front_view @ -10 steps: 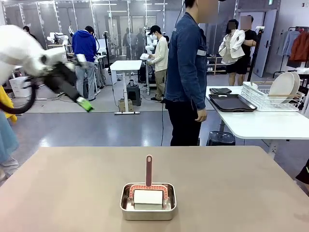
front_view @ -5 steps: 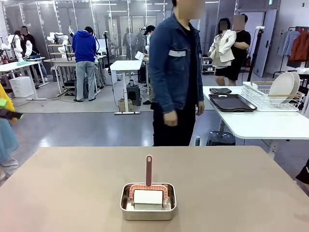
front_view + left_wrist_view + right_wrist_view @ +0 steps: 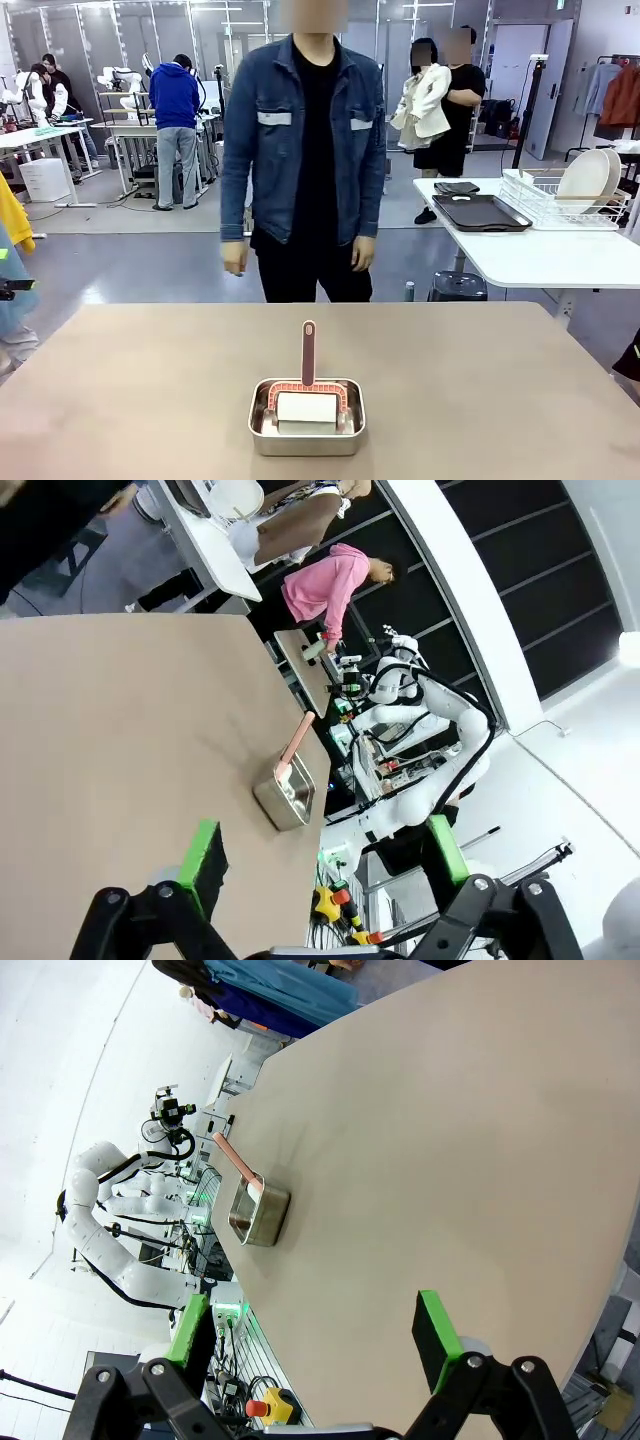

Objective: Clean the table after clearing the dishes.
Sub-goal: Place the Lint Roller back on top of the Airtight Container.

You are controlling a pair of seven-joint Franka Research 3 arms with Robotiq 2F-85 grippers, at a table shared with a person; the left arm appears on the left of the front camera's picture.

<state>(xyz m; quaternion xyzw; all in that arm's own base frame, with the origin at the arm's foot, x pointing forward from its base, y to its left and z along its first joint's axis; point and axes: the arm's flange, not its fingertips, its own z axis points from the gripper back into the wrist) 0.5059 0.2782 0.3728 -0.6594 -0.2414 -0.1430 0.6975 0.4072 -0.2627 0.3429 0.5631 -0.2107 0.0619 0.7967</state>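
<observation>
beige-brown worktop (image 3: 150,390) across the lower half of the front view, bare but for a small square steel pan (image 3: 306,417) at lower centre, near the bottom edge. inside the pan a white block (image 3: 306,408) framed by a reddish brush head, with a reddish handle (image 3: 308,352) standing upright out of it. behind the far edge, centre frame, a person in a denim jacket (image 3: 303,140) facing the worktop, arms hanging, hands (image 3: 234,258) apart from everything. at right, on a white side table (image 3: 540,255), one dark tray (image 3: 480,212) lying flat and white plates (image 3: 586,180) standing on edge in a wire rack; cutlery too small to tell.

in the left wrist view, left claw (image 3: 325,858) at the bottom of the frame, green pads (image 3: 206,852) spread wide apart and gripping nothing, over the near edge of the worktop, well apart from the pan at centre.

in the right wrist view, right claw (image 3: 315,1340) at the bottom of the frame, pads (image 3: 436,1338) likewise wide apart and empty, above the worktop, with the pan at centre left, well apart.
</observation>
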